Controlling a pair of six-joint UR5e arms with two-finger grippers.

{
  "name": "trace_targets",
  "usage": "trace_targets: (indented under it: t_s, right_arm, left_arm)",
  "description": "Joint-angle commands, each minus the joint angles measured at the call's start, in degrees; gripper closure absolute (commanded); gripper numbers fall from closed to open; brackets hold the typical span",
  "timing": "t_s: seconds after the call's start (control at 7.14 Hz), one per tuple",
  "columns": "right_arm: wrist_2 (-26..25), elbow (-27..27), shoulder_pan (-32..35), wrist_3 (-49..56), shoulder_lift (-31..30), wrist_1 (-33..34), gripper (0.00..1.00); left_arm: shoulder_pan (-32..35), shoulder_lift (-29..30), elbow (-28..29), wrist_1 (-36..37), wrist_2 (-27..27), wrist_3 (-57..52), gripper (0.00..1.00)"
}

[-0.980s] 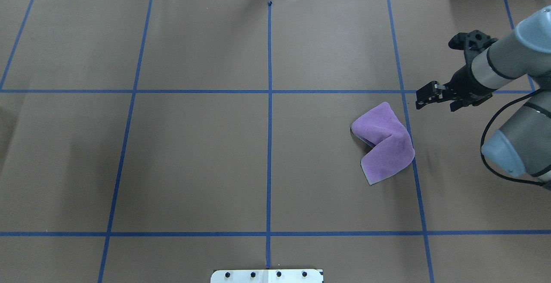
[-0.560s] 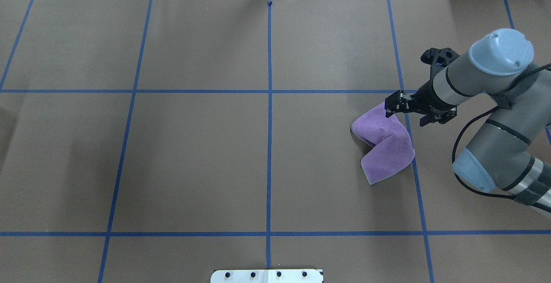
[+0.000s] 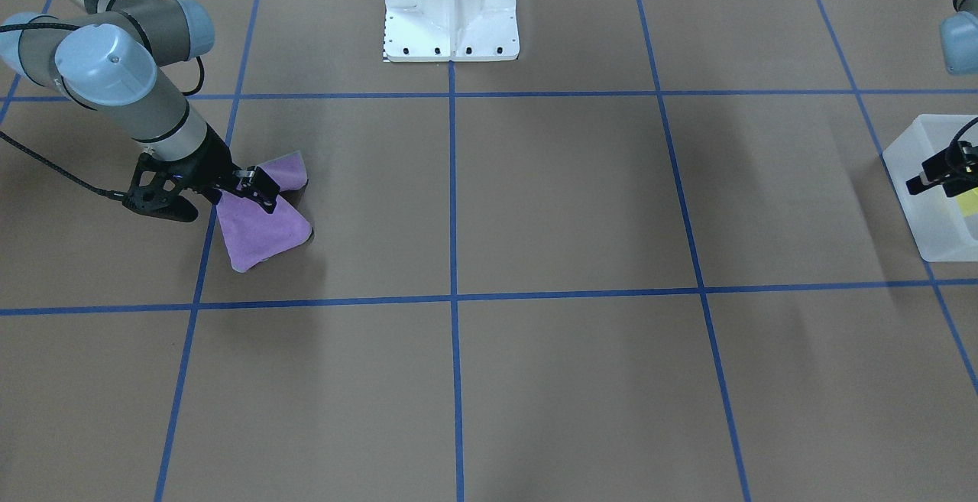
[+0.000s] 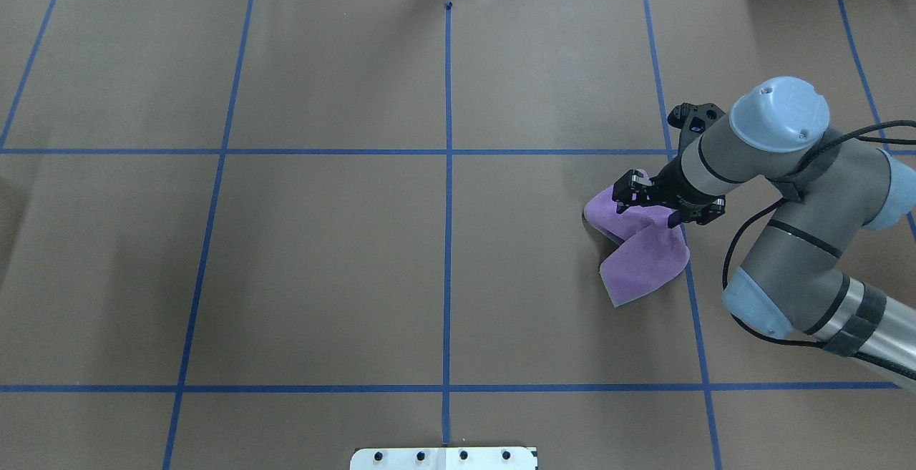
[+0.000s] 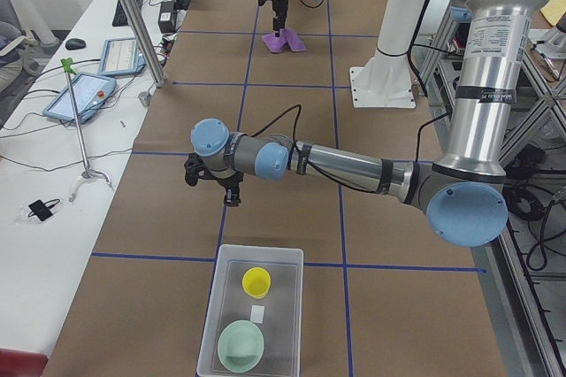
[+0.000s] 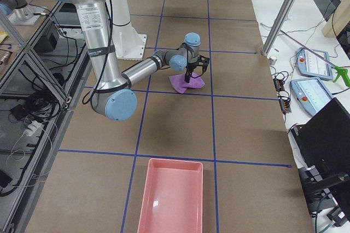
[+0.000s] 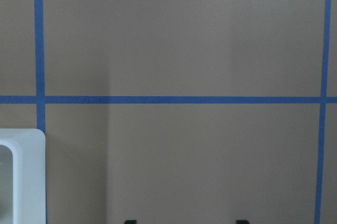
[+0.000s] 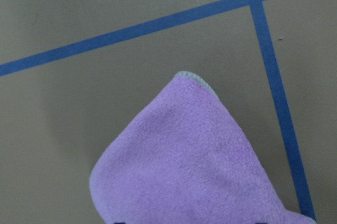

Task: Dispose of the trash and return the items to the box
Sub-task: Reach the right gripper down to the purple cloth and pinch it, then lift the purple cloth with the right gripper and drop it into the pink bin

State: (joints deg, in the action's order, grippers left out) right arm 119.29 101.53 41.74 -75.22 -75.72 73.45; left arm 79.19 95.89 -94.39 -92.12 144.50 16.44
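The yellow cup (image 5: pixel 256 282) and the sage-green bowl (image 5: pixel 240 347) stand inside the frosted-white box (image 5: pixel 212 324). The box also shows at the right edge of the front-facing view (image 3: pixel 909 158). My left gripper (image 5: pixel 212 189) hovers open and empty above the table just beyond the box's far end. The left wrist view shows the box's corner (image 7: pixel 23 176). My right gripper (image 4: pixel 646 205) is open and low over the upper lobe of a folded purple cloth (image 4: pixel 644 259). The right wrist view shows the cloth (image 8: pixel 184 171) close beneath it.
A pink tray (image 6: pixel 170 200) sits on the table at the robot's right end. The white robot pedestal (image 3: pixel 451 9) stands at the table's near middle. A small white scrap (image 5: pixel 257 313) lies in the box between cup and bowl. Blue tape lines grid the brown table.
My right arm has swung left in the overhead view and come down, from beside the cloth to over its upper lobe. The cloth has not moved.
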Motion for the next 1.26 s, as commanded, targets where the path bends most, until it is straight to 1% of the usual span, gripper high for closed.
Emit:
trace_targets:
  t_s: [0.0, 0.14, 0.28, 0.42, 0.56, 0.7, 0.84, 0.98, 1.12]
  right_arm:
    - [-1.16, -0.02, -0.87, -1.15, -0.04, 0.03, 0.56]
    - [-1.17, 0.07, -0.87, -2.72, -0.04, 0.03, 1.00]
    - [-1.08, 0.42, -0.70, -2.74, -0.04, 0.12, 1.00]
    - [0.31, 1.47, 0.35, -2.65, -0.13, 0.82, 1.00]
    - [4.16, 2.43, 4.62, -1.95, -0.39, 0.91, 1.00]
    - [5.15, 5.31, 7.71, -1.60, -1.00, 2.13, 1.00]
    - [7.25, 10.13, 11.13, 3.37, -1.62, 9.10, 1.00]
    - [7.97, 16.09, 15.00, 13.51, -5.02, 17.35, 1.00]
    - [8.50, 19.11, 20.26, 27.10, -8.79, 23.61, 1.00]
  left_arm:
    - [0.00, -0.17, -0.09, 0.01, 0.00, 0.00, 0.30]
    - [0.00, -0.17, -0.18, 0.01, 0.00, 0.00, 0.30]
    - [0.00, -0.17, -0.09, 0.01, 0.00, 0.00, 0.30]
    - [0.00, -0.17, -0.18, 0.01, 0.00, -0.09, 0.30]
    - [0.09, -0.35, -0.70, 0.01, 0.00, 0.00, 0.30]
    - [0.09, -0.35, -0.96, 0.01, 0.00, 0.00, 0.30]
    - [0.09, -0.35, -1.14, 0.01, 0.08, 0.00, 0.30]
    - [0.17, -0.44, -1.14, 0.01, 0.08, -0.09, 0.30]
    - [0.18, -0.44, -1.32, 0.01, 0.08, -0.18, 0.30]
